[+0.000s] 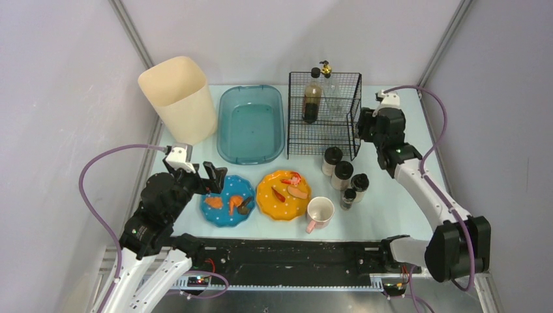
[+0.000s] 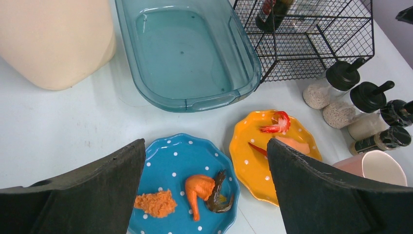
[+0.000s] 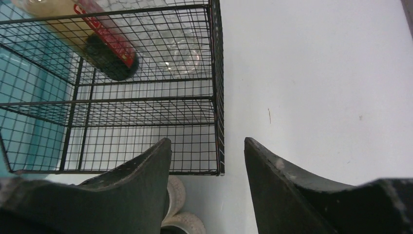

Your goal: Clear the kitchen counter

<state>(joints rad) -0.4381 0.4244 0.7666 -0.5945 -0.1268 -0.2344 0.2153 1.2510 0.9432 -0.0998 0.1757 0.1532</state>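
The left gripper (image 2: 204,146) hangs wide open and empty above one blue plate (image 2: 170,161) that carries three food scraps. Just to its right sits one orange plate (image 2: 246,146), its food partly hidden by a finger. Further out are one mug (image 2: 384,168), partly hidden by a finger, four shakers (image 2: 336,83), one teal basin (image 2: 185,53) and one cream bin (image 2: 53,39). The right gripper (image 3: 207,142) has its jaws parted and grips nothing, at the corner of one wire rack (image 3: 214,73). The rack holds two bottles (image 3: 102,53), the clear one hard to make out. The kitchen counter (image 3: 316,73) lies beneath both grippers.
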